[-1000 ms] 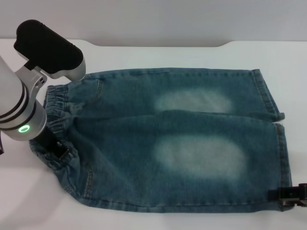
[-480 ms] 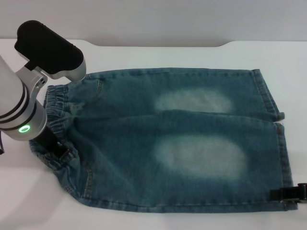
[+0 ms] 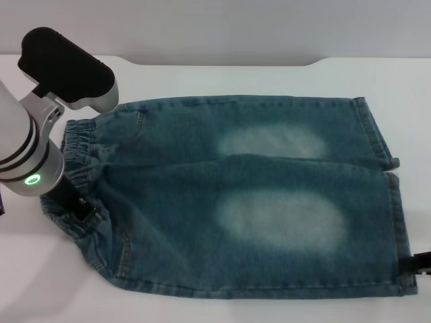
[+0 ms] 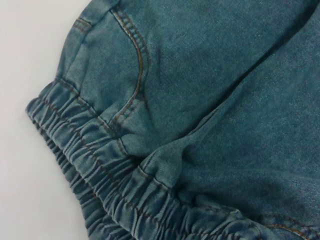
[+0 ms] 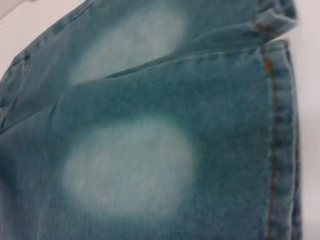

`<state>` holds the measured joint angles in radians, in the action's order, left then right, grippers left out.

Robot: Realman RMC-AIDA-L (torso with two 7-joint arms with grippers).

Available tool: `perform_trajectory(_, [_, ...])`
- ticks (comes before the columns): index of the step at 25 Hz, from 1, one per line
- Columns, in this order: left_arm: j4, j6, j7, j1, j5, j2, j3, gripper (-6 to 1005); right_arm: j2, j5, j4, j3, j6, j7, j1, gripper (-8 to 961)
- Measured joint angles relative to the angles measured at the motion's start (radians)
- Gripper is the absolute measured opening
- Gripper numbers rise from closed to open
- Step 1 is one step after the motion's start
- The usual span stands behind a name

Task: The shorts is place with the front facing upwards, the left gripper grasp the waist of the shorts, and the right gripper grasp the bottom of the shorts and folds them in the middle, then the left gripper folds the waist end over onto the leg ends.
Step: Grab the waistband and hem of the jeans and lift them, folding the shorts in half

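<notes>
Surface: white tabletop, plain and matte, its far edge meeting a pale grey wall; a shallow step in that edge shows at upper right of the head view.

Denim shorts lie flat on the tabletop, spread wide, covering most of the middle. Two faded pale patches, one on each leg. A curved pocket seam with orange stitching shows in the left wrist view, next to the gathered band.

The waist sits at the robot's left side, puckered and bunched. The bottom of the shorts lies at the robot's right, hems straight, double-stitched; the farther leg's hem corner is slightly curled. In the right wrist view the hem runs along one side of the picture with white tabletop beyond it.

Left tool: black fingers at the end of a silver arm with black rings and a lit green light, down on the nearer part of the waist, touching the bunched elastic. Fingers mostly hidden by the arm and fabric; cannot tell whether they are spread or pinching.

Right tool: only a black tip shows at the picture's right edge, just beside the near corner of the near leg's hem. Contact with the cloth and finger state: cannot tell.
</notes>
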<state>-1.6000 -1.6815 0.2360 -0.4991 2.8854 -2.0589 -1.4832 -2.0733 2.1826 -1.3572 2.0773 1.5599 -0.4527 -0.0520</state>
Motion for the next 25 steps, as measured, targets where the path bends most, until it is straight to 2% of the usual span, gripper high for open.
perform_trajectory(4, [0.003, -0.002, 0.000, -0.003, 0.000, 0.000, 0.000, 47, 0.002, 0.007, -0.002, 0.011, 0.015, 0.006, 0.000, 112])
perform_trajectory(10, [0.008, -0.001, 0.000, -0.011, 0.000, 0.000, 0.001, 47, 0.000, 0.013, 0.008, 0.004, 0.010, 0.007, -0.007, 306])
perform_trajectory(15, [0.008, 0.000, 0.000, -0.012, 0.000, 0.000, 0.003, 46, -0.001, 0.013, 0.029, 0.008, 0.009, 0.007, -0.019, 524])
perform_trajectory(25, [0.010, 0.000, 0.000, -0.012, 0.000, -0.001, 0.008, 46, -0.001, 0.015, 0.048, 0.013, -0.001, 0.018, -0.020, 523])
